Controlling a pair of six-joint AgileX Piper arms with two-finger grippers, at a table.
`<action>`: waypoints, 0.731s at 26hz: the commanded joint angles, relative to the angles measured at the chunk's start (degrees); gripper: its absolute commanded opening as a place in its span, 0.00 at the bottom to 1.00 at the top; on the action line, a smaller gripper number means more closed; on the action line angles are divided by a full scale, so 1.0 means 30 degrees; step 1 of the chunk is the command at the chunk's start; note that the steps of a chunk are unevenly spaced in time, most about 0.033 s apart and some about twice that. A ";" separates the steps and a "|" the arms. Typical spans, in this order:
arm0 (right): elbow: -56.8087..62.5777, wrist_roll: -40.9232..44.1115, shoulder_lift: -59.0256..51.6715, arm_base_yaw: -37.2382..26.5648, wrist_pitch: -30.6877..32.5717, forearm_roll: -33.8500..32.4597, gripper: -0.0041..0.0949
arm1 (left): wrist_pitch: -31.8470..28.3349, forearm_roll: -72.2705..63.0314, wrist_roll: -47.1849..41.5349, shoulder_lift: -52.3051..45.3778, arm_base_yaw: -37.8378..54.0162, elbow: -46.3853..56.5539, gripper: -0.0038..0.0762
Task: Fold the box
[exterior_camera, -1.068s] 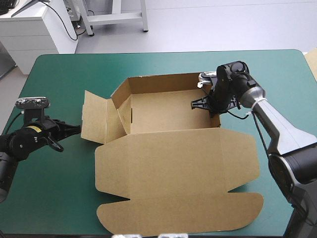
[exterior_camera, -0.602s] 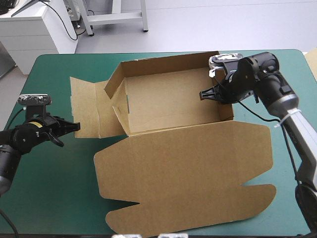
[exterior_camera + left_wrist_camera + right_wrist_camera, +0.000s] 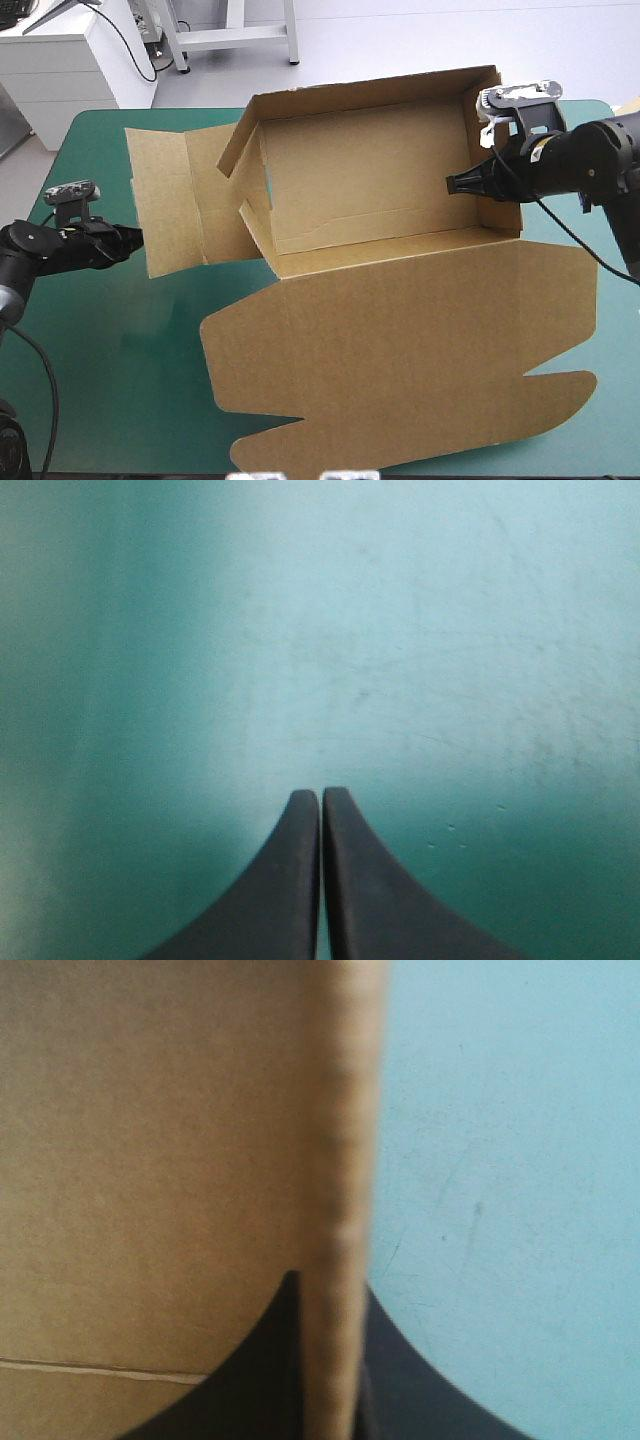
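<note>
Two grippers, only one with a hold: box tipped up at mid-table.

Your right gripper (image 3: 458,184) is clamped on the box's (image 3: 370,190) right wall (image 3: 483,120), the board's edge running between its black fingers (image 3: 255,1370). That grip looks like what keeps the tray tilted while the lid (image 3: 400,340) spreads over the near side of the teal-green cover (image 3: 100,380). Your left gripper (image 3: 128,238) is pressed closed on nothing, low over bare cover just beside the splayed left flap (image 3: 165,200), probably waiting to push it in.
</note>
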 commanded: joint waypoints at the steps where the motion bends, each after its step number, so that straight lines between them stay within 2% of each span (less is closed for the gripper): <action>1: -0.0494 -0.0126 -0.0704 -0.0079 -0.0061 0.1064 0.02 | 0.1358 -0.4981 0.3099 -0.0073 0.0025 -0.0607 0.04; 2: -0.0494 -0.0126 -0.0620 -0.0079 -0.0145 0.1281 0.02 | 0.2418 -0.7467 0.4240 -0.0073 0.0025 -0.0607 0.04; 6: -0.0494 -0.0271 -0.0052 -0.0079 -0.0326 0.0979 0.02 | 0.3948 -1.1851 0.5651 -0.0073 -0.1086 -0.0607 0.04; 9: -0.0494 -0.0271 0.0306 -0.0079 -0.0559 0.1070 0.02 | 0.4648 -1.2377 0.6977 -0.0073 -0.2222 -0.0607 0.04; 13: -0.0494 -0.0321 0.0821 -0.0079 -0.0715 0.0985 0.02 | 0.4891 -1.3298 0.7056 -0.0073 -0.3896 -0.0607 0.04; 15: -0.0494 -0.0276 0.0956 -0.0079 -0.0754 0.0781 0.02 | 0.4974 -1.4188 0.7169 -0.0112 -0.4195 -0.0607 0.04; 19: -0.0494 0.0208 0.1222 -0.0079 -0.0950 -0.0037 0.02 | 0.6376 -1.5980 0.7579 -0.0189 -0.4280 -0.0718 0.04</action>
